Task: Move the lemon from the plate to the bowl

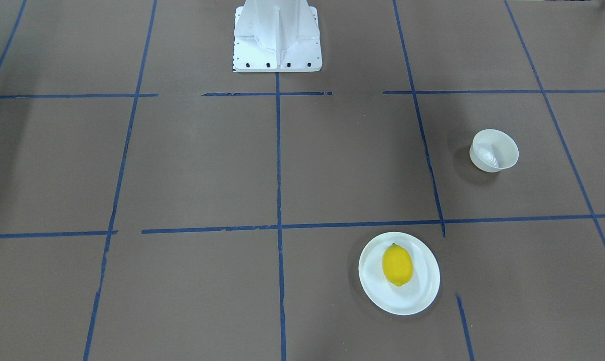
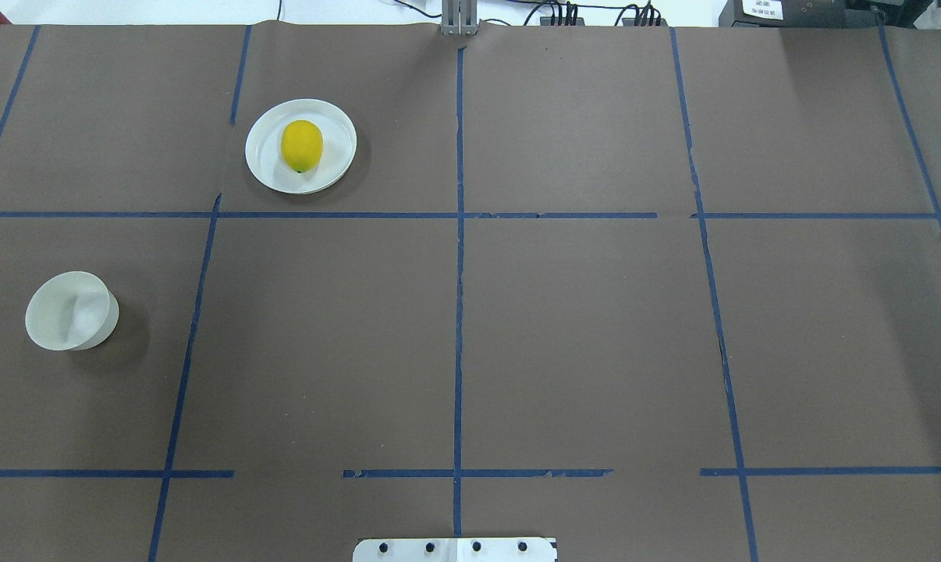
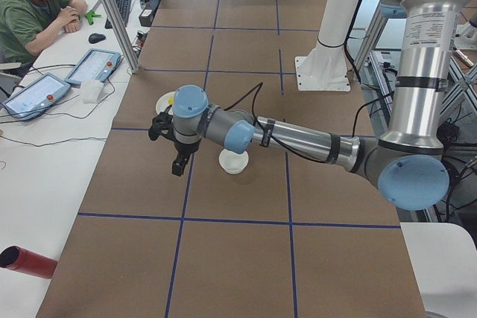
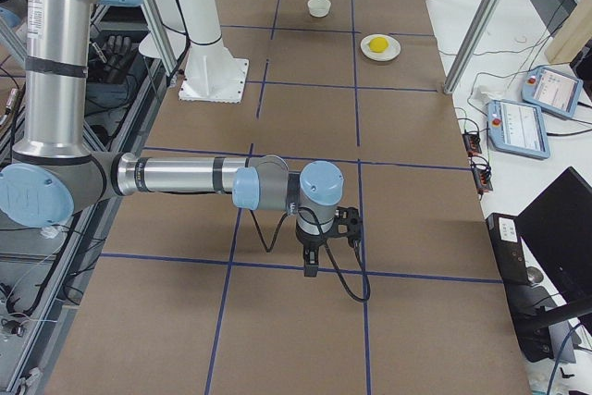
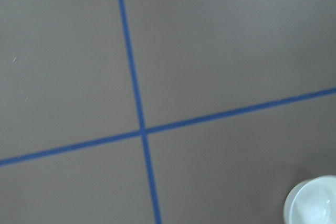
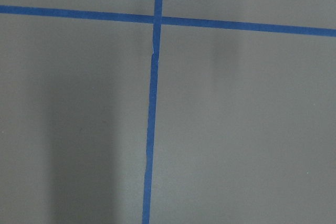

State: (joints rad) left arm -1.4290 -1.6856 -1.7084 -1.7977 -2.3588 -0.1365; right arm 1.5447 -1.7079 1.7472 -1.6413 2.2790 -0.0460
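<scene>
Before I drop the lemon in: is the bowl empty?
Empty. The bowl shows only its glossy white inside; the lemon lies on the plate.

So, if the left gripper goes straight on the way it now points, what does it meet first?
Probably the bare table, near the blue tape crossing; the bowl lies off to the side. Depth is unclear.

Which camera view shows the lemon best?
The front-facing view: the lemon is large and unblocked on the plate. Overhead shows it smaller, right side tiny, left side nearly hidden; wrist views miss it.

Brown table (image 2: 595, 328) w/ blue tape grid (image 2: 459, 312)
</scene>
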